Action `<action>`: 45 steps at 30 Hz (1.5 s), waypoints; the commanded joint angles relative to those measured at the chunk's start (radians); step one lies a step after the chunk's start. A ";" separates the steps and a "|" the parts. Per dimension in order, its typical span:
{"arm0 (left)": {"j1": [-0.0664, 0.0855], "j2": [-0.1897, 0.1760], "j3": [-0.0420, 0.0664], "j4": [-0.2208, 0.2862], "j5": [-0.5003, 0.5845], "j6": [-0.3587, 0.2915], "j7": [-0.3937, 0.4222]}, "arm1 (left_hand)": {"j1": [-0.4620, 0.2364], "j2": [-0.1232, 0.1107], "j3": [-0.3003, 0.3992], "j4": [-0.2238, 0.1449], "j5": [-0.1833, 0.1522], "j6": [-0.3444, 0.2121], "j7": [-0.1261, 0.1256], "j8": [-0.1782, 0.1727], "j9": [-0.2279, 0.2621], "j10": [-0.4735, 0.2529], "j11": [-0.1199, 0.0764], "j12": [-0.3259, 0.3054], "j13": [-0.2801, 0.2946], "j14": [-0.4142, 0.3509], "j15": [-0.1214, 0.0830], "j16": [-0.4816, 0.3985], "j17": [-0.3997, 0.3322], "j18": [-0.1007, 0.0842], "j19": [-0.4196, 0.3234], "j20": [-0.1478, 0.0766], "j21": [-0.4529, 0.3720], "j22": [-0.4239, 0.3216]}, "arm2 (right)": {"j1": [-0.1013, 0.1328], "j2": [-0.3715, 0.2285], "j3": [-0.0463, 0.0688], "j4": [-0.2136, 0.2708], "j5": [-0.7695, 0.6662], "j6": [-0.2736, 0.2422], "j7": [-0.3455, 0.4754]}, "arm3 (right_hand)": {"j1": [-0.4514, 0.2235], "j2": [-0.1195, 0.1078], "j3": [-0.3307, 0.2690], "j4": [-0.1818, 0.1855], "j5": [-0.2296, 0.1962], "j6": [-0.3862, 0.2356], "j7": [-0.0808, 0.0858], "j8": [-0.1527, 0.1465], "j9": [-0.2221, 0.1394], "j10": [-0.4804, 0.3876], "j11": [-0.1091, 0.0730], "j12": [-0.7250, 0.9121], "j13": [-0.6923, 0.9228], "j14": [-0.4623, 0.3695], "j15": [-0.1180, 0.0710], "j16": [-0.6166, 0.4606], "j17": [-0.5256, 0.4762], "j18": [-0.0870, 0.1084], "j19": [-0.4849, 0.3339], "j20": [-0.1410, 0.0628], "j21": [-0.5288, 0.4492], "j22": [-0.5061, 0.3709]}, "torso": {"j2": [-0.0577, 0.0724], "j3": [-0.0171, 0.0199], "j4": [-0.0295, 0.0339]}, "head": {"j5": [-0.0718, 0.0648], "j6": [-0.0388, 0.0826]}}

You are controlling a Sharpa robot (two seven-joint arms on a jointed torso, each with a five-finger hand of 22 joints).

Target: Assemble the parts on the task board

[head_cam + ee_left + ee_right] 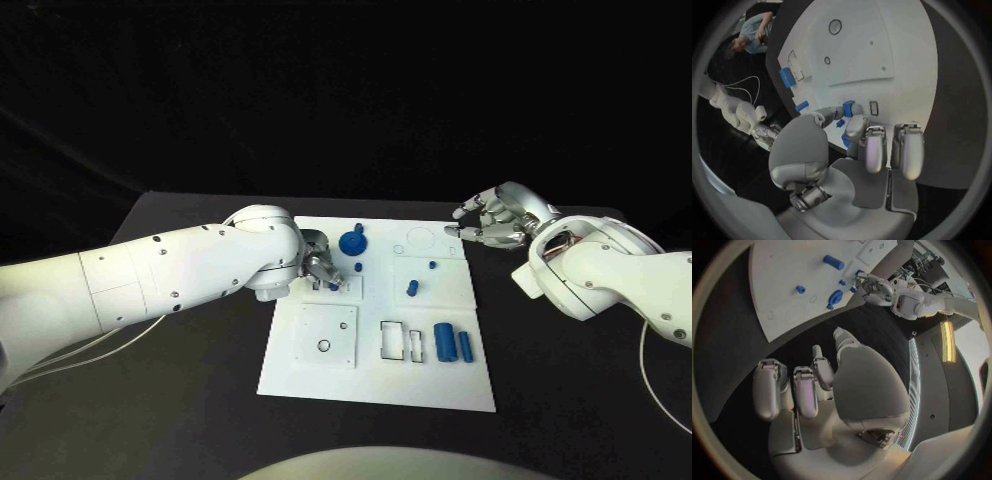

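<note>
Black table (577,400), white task board (378,380), left hand (320,268) pinching small blue part (333,285)

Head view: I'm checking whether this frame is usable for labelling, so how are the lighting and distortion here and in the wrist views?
Head view: task board brightly lit against a black backdrop, edges straight. Left wrist view: fisheye bends the board's edges; left hand sharp. Right wrist view: right hand clear; a bright strip glares at the rim.

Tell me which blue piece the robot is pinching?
The small blue part at the board's left side, between the left hand's fingertips. The other blue pieces lie untouched.
</note>
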 commanded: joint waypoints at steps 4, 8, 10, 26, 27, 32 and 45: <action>-0.003 0.005 -0.002 -0.003 0.015 0.030 -0.005 | -0.023 -0.010 -0.044 0.030 -0.011 0.010 0.003 -0.009 -0.003 0.000 -0.004 -0.006 0.001 0.102 -0.006 0.004 0.263 -0.019 0.076 -0.005 0.001 0.232 | -0.001 0.000 0.000 0.000 -0.009 0.014 -0.001 | -0.014 -0.003 0.006 0.002 0.005 0.001 -0.003 0.005 0.002 -0.009 -0.001 -0.006 -0.004 0.079 -0.008 -0.005 0.156 0.010 -0.009 -0.001 -0.005 0.127 | 0.000 -0.0004 0.0005 | -0.001 0.000; -0.003 0.005 -0.002 -0.005 0.015 0.024 -0.004 | -0.030 -0.015 -0.081 0.054 -0.015 0.014 0.004 -0.012 -0.005 0.002 -0.003 -0.004 0.004 0.102 -0.006 0.004 0.263 -0.019 0.077 -0.004 0.002 0.234 | -0.001 0.000 0.000 0.000 -0.010 0.014 -0.001 | -0.014 -0.005 0.006 0.000 0.001 0.002 -0.004 0.006 0.002 -0.009 -0.001 -0.007 -0.004 0.078 -0.008 -0.007 0.153 0.011 -0.011 -0.001 -0.009 0.125 | 0.000 -0.0008 -0.0001 | -0.001 0.002; -0.003 0.005 -0.002 -0.007 0.015 0.022 -0.004 | -0.033 -0.018 -0.107 0.070 -0.020 0.016 0.004 -0.013 -0.005 0.002 -0.003 -0.003 0.004 0.102 -0.006 0.004 0.263 -0.019 0.077 -0.004 0.002 0.234 | -0.001 0.000 0.000 0.000 -0.010 0.015 -0.001 | -0.014 -0.005 0.006 0.000 0.000 0.002 -0.004 0.006 0.003 -0.009 -0.001 -0.007 -0.005 0.078 -0.008 -0.007 0.151 0.011 -0.012 -0.001 -0.009 0.124 | 0.000 -0.0011 0.0000 | -0.002 0.002; -0.003 -0.004 0.004 -0.009 0.026 0.016 -0.002 | -0.024 -0.016 -0.165 0.113 -0.051 0.015 0.006 -0.020 -0.006 0.000 -0.002 -0.006 0.003 0.102 -0.005 0.004 0.263 -0.019 0.076 -0.004 0.000 0.233 | -0.003 -0.001 0.000 0.002 -0.025 0.023 -0.004 | -0.017 -0.007 0.006 0.001 -0.005 0.005 -0.004 0.008 0.004 -0.009 -0.002 -0.008 -0.005 0.078 -0.008 -0.007 0.151 0.012 -0.012 -0.001 -0.011 0.124 | 0.001 -0.0013 -0.0009 | -0.002 0.005; -0.003 -0.006 0.005 -0.007 0.027 0.015 -0.002 | -0.024 -0.016 -0.169 0.117 -0.048 0.014 0.006 -0.020 -0.006 0.000 -0.002 -0.007 0.002 0.102 -0.005 0.004 0.263 -0.018 0.076 -0.004 0.000 0.233 | -0.003 -0.001 0.000 0.001 -0.026 0.024 -0.004 | -0.017 -0.007 0.006 0.001 -0.005 0.005 -0.004 0.008 0.004 -0.009 -0.002 -0.008 -0.005 0.078 -0.008 -0.007 0.151 0.012 -0.012 -0.001 -0.011 0.124 | 0.001 -0.0014 -0.0012 | -0.001 0.006; -0.003 -0.016 0.016 0.004 0.042 0.011 0.002 | -0.022 -0.018 -0.190 0.135 -0.037 0.014 0.007 -0.020 -0.004 -0.001 -0.001 -0.006 0.004 0.102 -0.004 0.004 0.263 -0.018 0.076 -0.003 -0.001 0.233 | -0.004 -0.001 0.000 0.001 -0.027 0.023 -0.005 | -0.018 -0.007 0.006 0.001 -0.004 0.005 -0.004 0.008 0.004 -0.010 -0.002 -0.010 -0.007 0.077 -0.008 -0.008 0.150 0.012 -0.012 -0.002 -0.011 0.123 | -0.001 0.0001 0.0002 | 0.000 0.005; 0.044 -0.056 0.069 0.033 0.154 0.025 -0.018 | 0.004 -0.014 -0.231 0.142 -0.007 -0.031 0.020 -0.052 -0.017 -0.022 0.004 -0.023 -0.012 0.102 0.000 0.004 0.263 -0.016 0.068 -0.001 -0.009 0.225 | -0.006 -0.002 0.000 0.001 -0.036 0.026 -0.008 | -0.018 -0.007 0.006 0.001 -0.004 0.005 -0.004 0.008 0.004 -0.010 -0.002 -0.010 -0.007 0.077 -0.008 -0.008 0.150 0.012 -0.012 -0.002 -0.011 0.123 | 0.000 0.0004 -0.0004 | 0.000 0.020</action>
